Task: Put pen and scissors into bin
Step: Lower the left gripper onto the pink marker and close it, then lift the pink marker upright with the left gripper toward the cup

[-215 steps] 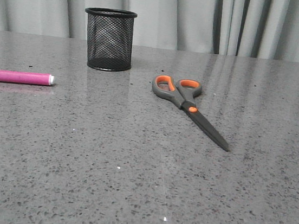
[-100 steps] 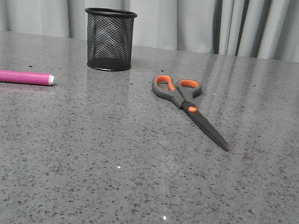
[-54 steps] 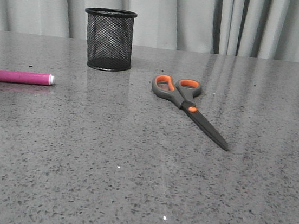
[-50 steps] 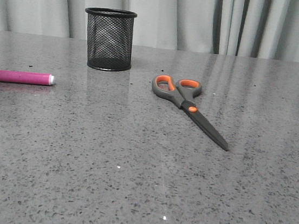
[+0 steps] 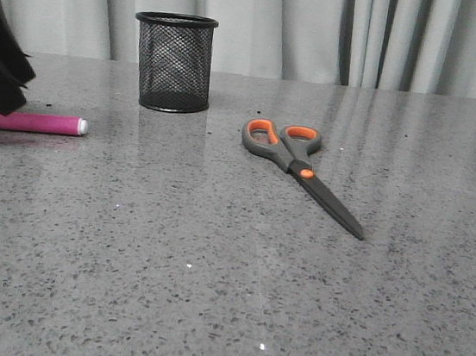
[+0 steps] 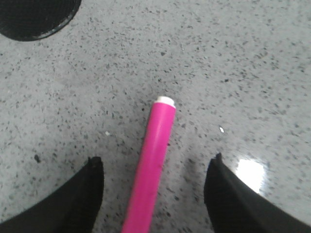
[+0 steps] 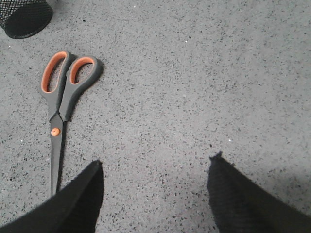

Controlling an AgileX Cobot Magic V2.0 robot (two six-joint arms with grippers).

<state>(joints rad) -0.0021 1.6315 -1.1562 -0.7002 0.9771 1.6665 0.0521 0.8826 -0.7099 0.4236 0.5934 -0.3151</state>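
Both pincers wide; left pincer straddles pen, white tip toward bin.

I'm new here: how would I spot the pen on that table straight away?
Start at the black wire-mesh cup standing at the back of the grey speckled table, then look nearer and to the left. There lies the slim magenta-pink pen with a small white tip, between the open left gripper's fingers. Nothing else here is pink; the grey-and-orange scissors lie to the right.
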